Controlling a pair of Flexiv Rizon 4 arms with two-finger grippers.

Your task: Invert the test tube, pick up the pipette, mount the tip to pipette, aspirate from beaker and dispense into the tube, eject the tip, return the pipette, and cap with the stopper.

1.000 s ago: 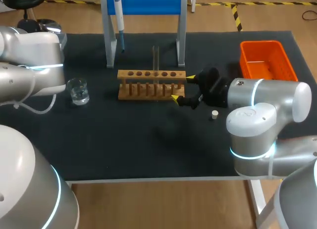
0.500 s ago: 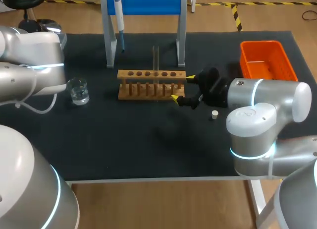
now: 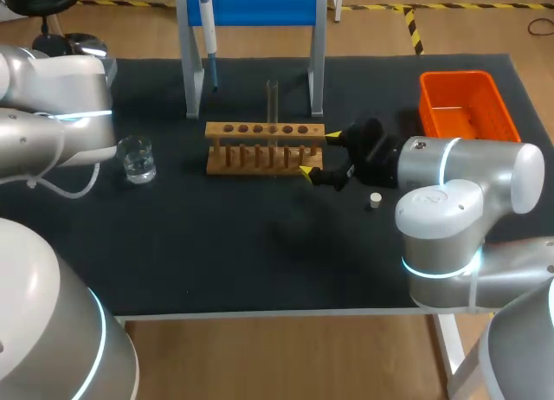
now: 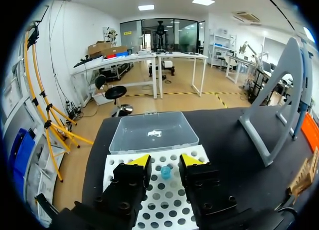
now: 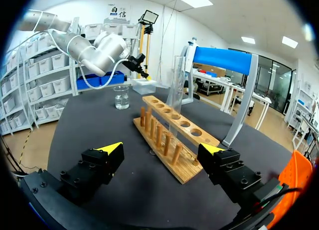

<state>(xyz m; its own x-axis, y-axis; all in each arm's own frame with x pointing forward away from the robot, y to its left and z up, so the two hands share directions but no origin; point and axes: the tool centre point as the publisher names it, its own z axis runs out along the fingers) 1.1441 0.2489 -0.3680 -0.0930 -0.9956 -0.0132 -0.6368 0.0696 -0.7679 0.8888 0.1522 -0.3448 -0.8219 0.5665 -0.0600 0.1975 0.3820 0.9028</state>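
Standing upright in the rack (image 3: 260,130), the test tube (image 3: 272,97) seemed done — left gripper (image 4: 161,160) and right gripper (image 3: 318,152) gaped empty, pipette (image 3: 205,19) untouched.

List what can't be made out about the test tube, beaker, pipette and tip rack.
Test tube: which end is open; too thin and clear in the head and right wrist views.
Beaker: liquid level; too small in the head view.
Pipette: top cut off by the head view's upper edge.
Tip rack: near part hidden under the left gripper in the left wrist view; hidden behind the left arm in the head view.
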